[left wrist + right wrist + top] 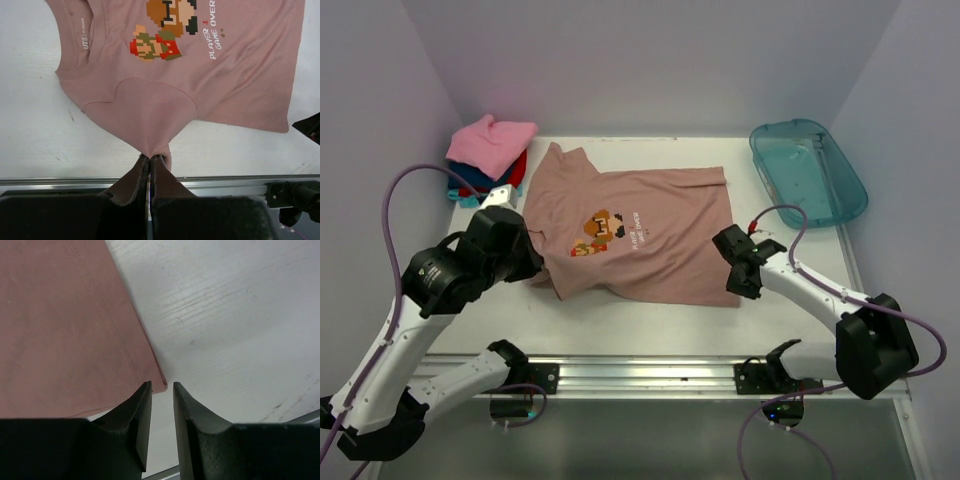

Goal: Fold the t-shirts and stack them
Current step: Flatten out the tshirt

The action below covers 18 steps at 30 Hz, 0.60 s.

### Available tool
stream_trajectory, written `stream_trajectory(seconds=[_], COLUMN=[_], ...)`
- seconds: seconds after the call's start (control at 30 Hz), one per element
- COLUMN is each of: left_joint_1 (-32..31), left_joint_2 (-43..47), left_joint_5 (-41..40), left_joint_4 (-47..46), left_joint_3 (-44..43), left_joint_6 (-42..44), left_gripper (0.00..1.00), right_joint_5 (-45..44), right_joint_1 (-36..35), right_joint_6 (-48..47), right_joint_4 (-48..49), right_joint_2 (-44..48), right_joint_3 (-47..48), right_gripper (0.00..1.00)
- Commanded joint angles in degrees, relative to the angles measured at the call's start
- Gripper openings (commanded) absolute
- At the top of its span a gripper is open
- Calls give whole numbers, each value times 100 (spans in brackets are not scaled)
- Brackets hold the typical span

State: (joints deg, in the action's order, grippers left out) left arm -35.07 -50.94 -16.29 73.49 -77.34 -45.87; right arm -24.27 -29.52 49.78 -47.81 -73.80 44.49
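Note:
A dusty pink-brown t-shirt (640, 225) with a pixel-character print lies spread print-up on the white table, collar toward the left. My left gripper (532, 272) is at its near left sleeve. In the left wrist view that gripper (150, 158) is shut on the sleeve tip, and the cloth (165, 95) fans out from the pinch. My right gripper (736, 290) is at the near right hem corner. Its jaws (162, 386) stand a narrow gap apart, and the hem corner (159, 382) lies at the left fingertip, not pinched. Folded t-shirts (492, 142), bright pink on top, are stacked at the back left.
A translucent teal tub (808, 170) sits at the back right corner. The metal rail (650, 375) runs along the table's near edge, on the near side of both grippers. White walls close in the table at the back and sides.

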Motion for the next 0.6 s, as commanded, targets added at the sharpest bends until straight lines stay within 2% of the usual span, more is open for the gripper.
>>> stream_trajectory(seconds=[0.0, 0.17, 0.57], left_joint_1=[-26, -18, -18], left_joint_2=[84, 119, 154], left_joint_5=[-111, -181, -67], left_joint_4=[-11, 7, -142], left_joint_3=[122, 193, 474], left_joint_6=[69, 34, 25], left_gripper=[0, 0, 0], right_joint_5=[220, 546, 555], right_joint_1=[78, 86, 87], right_joint_6=[427, 656, 665], right_joint_4=[368, 589, 809], right_joint_2=[-55, 6, -231], right_joint_3=[-247, -467, -556], right_gripper=[27, 22, 21])
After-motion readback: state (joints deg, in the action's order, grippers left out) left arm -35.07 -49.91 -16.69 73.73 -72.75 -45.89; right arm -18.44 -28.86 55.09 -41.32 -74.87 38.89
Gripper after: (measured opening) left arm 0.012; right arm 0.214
